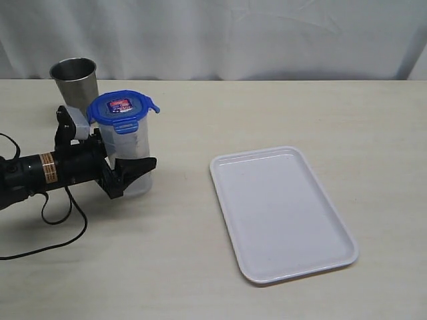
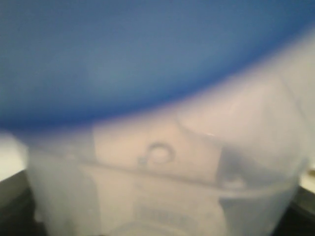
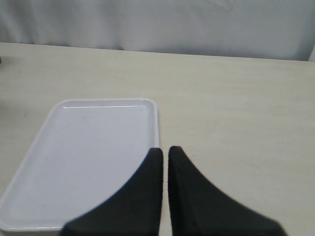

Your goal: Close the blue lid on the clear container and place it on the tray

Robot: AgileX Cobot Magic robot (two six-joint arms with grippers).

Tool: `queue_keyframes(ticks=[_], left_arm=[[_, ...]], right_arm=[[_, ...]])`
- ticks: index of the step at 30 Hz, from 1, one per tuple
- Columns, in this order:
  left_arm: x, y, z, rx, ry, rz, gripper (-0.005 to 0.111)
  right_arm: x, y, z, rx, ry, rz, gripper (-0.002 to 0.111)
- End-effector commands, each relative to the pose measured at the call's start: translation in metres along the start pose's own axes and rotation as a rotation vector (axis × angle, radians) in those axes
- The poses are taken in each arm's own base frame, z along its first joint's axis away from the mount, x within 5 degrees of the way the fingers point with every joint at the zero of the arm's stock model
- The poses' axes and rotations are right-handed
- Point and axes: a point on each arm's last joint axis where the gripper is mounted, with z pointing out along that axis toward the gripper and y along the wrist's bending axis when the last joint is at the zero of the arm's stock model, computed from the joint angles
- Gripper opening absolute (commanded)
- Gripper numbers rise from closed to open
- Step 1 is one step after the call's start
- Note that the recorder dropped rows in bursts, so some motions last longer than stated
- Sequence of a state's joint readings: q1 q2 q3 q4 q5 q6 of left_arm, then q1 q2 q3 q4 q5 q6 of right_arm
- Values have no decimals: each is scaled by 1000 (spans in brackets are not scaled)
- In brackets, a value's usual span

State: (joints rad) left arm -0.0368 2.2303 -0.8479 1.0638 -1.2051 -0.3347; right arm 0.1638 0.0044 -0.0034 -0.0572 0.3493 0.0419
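Lid (image 1: 122, 105) sits on container (image 1: 133, 143). My left tool (image 1: 133, 167) clamps the container; right tool (image 3: 165, 152) together. Next, I judge: carry upright to tray (image 1: 280, 213).

The clear container (image 1: 133, 141) stands upright, well apart from the tray (image 1: 283, 213), to its left in the exterior view; it is tall, narrow and see-through; the blue lid (image 1: 122, 107) sits on its mouth, roughly level, red-and-white label up, one tab jutting toward the tray; the tray lies flat, white, rectangular, round-cornered, low-rimmed.
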Motion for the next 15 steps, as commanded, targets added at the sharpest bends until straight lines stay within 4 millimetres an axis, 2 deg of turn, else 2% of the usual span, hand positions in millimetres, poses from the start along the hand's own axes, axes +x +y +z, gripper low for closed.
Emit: queue_keyframes(ticks=[1, 11, 15], left_arm=[[-17, -6, -1, 62, -22, 61, 0], [-20, -10, -1, 100, -16, 94, 0], [-20, -12, -1, 112, -11, 99, 0]], right_arm=[[1, 0, 0, -2, -4, -3, 4], [0, 0, 0, -2, -7, -3, 4], [-11, 0, -1, -3, -135, -18, 4]])
